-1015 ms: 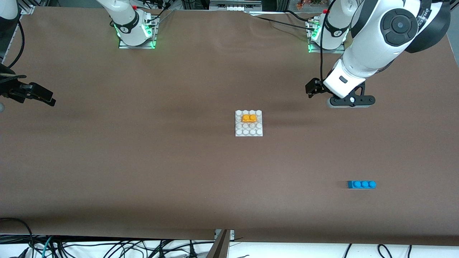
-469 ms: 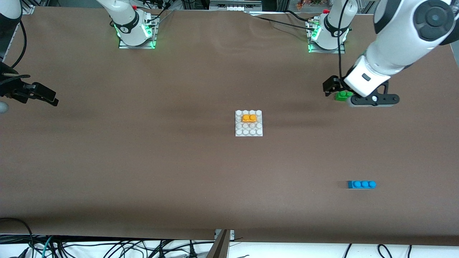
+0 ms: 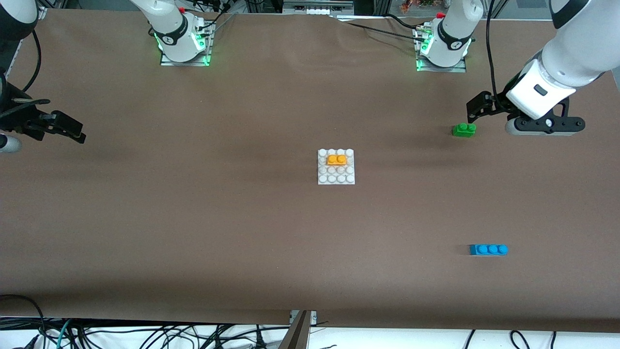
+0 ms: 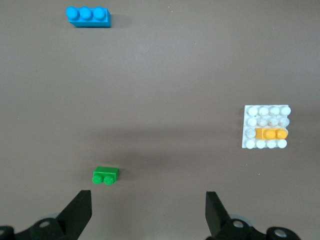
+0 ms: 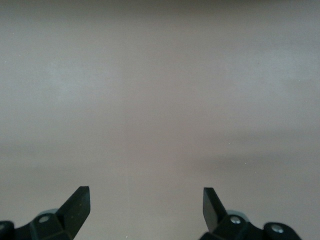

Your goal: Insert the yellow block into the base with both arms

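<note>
The yellow block (image 3: 336, 159) sits pressed onto the white base (image 3: 336, 178) at the table's middle, in the second stud row from the robots. Both also show in the left wrist view, the block (image 4: 271, 133) on the base (image 4: 252, 111). My left gripper (image 3: 478, 107) is open and empty, up over the table toward the left arm's end; in its wrist view (image 4: 149, 210) the jaws stand wide apart. My right gripper (image 3: 68, 130) is open and empty over bare table at the right arm's end, with its jaws wide apart in its wrist view (image 5: 146, 205).
A green two-stud brick (image 3: 464, 129) lies on the table just below the left gripper in the front view and shows in the left wrist view (image 4: 105, 175). A blue three-stud brick (image 3: 488, 249) lies nearer the front camera, also in the left wrist view (image 4: 88, 16).
My left arm has swung away from the base toward its own end of the table, uncovering the green brick. My right gripper has shifted slightly. The yellow block and base have not moved.
</note>
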{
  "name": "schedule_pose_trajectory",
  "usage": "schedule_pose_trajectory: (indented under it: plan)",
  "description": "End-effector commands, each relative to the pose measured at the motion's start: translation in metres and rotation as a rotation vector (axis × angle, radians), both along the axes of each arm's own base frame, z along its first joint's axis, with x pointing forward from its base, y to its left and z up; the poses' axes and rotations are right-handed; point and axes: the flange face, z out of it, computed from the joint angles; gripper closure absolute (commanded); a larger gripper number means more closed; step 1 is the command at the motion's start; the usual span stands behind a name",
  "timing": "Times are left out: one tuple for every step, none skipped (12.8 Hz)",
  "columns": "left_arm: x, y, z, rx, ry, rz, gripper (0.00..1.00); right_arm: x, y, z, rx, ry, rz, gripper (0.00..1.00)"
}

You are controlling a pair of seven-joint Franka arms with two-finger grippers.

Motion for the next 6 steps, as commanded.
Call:
schedule_pose_trajectory:
  plan:
    - [-0.014, 0.017, 0.023, 0.012, -0.026, -0.008, 0.00, -0.002, 0.000, 0.006, 0.013, -0.014, -0.007, 0.00]
    - [-0.015, 0.018, 0.025, 0.012, -0.029, -0.009, 0.00, -0.002, 0.000, 0.006, 0.013, -0.015, -0.007, 0.00]
    - [-0.016, 0.020, 0.025, 0.010, -0.030, -0.029, 0.00, -0.002, 0.000, 0.005, 0.013, -0.012, -0.007, 0.00]
    - [-0.018, 0.033, 0.029, 0.007, -0.036, -0.037, 0.00, -0.002, 0.002, 0.006, 0.012, -0.014, -0.004, 0.00]
    - [-0.023, 0.039, 0.032, 0.007, -0.041, -0.038, 0.00, -0.002, 0.001, 0.005, 0.012, -0.012, -0.005, 0.00]
    - [-0.028, 0.040, 0.034, 0.007, -0.044, -0.038, 0.00, -0.002, 0.001, 0.006, 0.012, -0.015, -0.005, 0.00]
